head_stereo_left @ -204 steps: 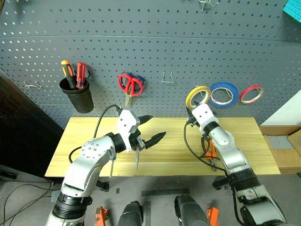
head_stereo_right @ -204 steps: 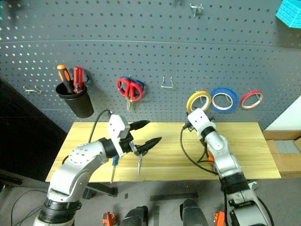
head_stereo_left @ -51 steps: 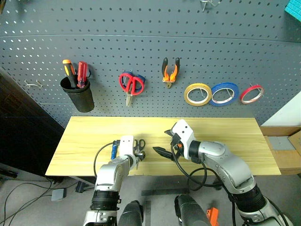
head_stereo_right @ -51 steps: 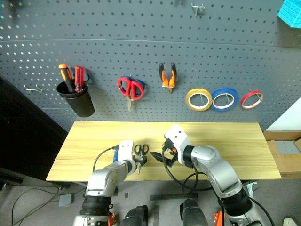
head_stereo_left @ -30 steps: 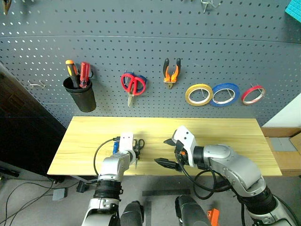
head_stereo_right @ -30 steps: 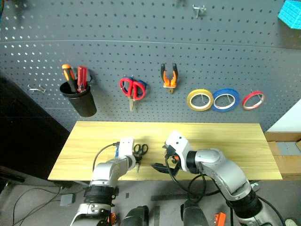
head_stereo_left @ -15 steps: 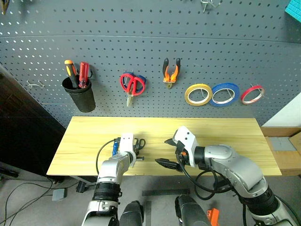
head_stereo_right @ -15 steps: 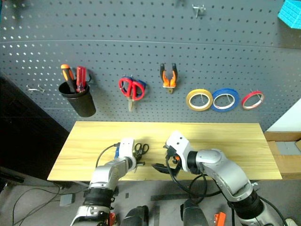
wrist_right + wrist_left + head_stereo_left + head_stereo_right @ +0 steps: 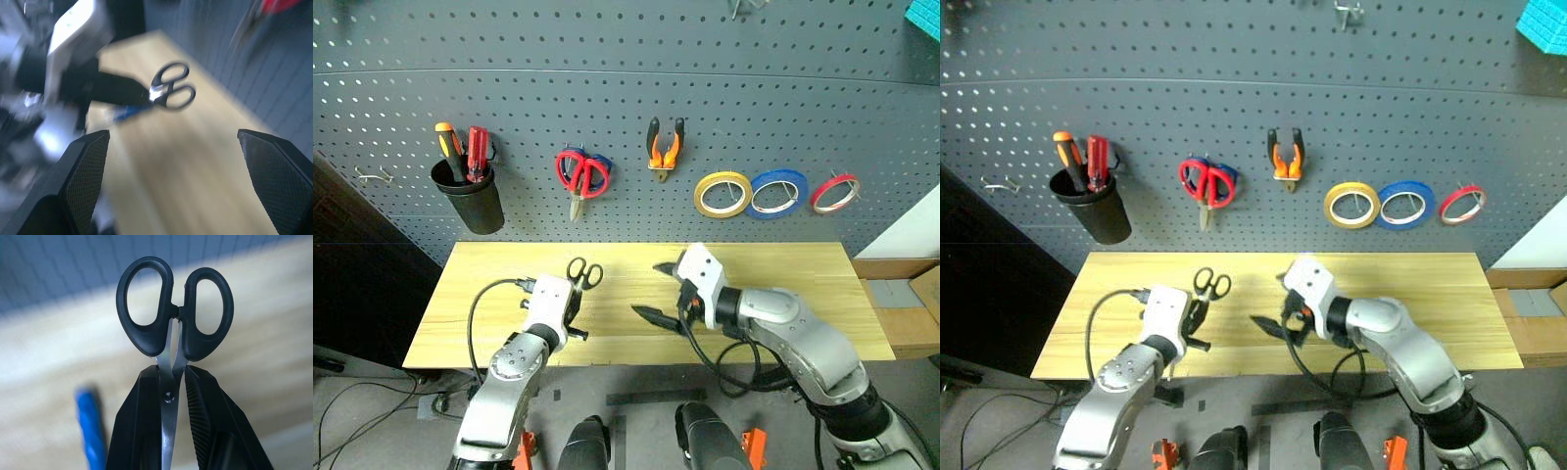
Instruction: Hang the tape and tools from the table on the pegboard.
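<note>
Now the left gripper (image 9: 171,396) clamps the black-handled scissors (image 9: 174,308) at the pivot, handles forward, lifted above the counter (image 9: 489,284). To hang them well, thread one handle loop squarely onto a free pegboard (image 9: 607,59) hook. The two oval loops are matte black, the blades thin steel. The right gripper (image 9: 651,290) hovers wide open, empty.

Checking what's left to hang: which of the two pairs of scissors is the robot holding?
The black-handled scissors, gripped by the blades in the left gripper above the table. The red-handled scissors already hang on the pegboard.
</note>
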Robot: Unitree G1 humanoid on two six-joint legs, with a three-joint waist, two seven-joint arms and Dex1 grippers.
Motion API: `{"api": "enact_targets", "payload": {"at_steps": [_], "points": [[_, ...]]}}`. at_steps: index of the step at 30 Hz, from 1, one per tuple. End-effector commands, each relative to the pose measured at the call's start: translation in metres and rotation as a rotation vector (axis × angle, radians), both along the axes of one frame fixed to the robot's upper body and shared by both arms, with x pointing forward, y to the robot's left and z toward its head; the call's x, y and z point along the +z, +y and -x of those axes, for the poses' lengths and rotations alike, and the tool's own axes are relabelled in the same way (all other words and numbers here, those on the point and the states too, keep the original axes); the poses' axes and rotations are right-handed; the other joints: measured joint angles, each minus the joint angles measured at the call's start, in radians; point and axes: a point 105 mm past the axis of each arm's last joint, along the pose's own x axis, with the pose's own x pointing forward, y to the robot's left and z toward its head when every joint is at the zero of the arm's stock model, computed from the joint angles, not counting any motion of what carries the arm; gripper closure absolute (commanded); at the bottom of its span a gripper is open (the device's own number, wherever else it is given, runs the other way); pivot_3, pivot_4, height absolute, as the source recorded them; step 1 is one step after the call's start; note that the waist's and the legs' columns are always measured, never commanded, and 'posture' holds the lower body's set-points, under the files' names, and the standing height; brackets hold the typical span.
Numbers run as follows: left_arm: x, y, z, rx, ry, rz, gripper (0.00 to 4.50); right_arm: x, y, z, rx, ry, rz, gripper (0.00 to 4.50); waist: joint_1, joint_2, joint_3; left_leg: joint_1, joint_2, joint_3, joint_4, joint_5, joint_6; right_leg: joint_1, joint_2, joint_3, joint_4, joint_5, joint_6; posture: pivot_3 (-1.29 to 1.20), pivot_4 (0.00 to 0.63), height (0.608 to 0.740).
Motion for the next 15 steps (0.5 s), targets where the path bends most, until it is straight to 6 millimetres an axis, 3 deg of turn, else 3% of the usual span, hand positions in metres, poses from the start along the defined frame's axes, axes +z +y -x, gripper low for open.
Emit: {"api": "enact_targets", "payload": {"at_steps": [1,3,8,15], "points": [[0.061,-0.006,0.003,-0.054,-0.257,-0.003,4.05,0.022,-0.003,-0.005,-0.024,-0.079,-0.055,0.0,0.007,0.0,0.0,0.0,0.0,0.0,0.0,0.0,0.0,0.0,0.0,0.0,0.0,0.0,0.0,-0.1,0.209,0.74],[0.081,-0.011,0.002,-0.087,-0.335,0.003,4.05,0.026,-0.004,-0.007,-0.029,-0.092,-0.063,0.0,0.011,0.0,0.0,-0.001,0.0,0.0,0.0,0.0,0.0,0.0,0.0,-0.001,-0.001,0.002,0.003,-0.1,0.206,0.74],[0.108,-0.013,-0.009,-0.094,-0.421,0.013,4.05,0.029,-0.003,-0.012,-0.042,-0.108,-0.07,0.0,0.009,0.0,0.0,-0.002,0.0,0.0,0.0,0.0,0.0,-0.001,0.0,-0.001,0.0,0.002,0.004,-0.1,0.203,0.74],[0.113,-0.011,-0.033,-0.1,-0.384,-0.001,4.05,0.031,0.0,-0.013,-0.034,-0.114,-0.074,0.0,0.005,0.0,0.0,-0.002,0.0,0.0,0.001,0.0,0.0,-0.001,0.0,-0.001,0.0,0.002,0.004,-0.1,0.201,0.74]]}}
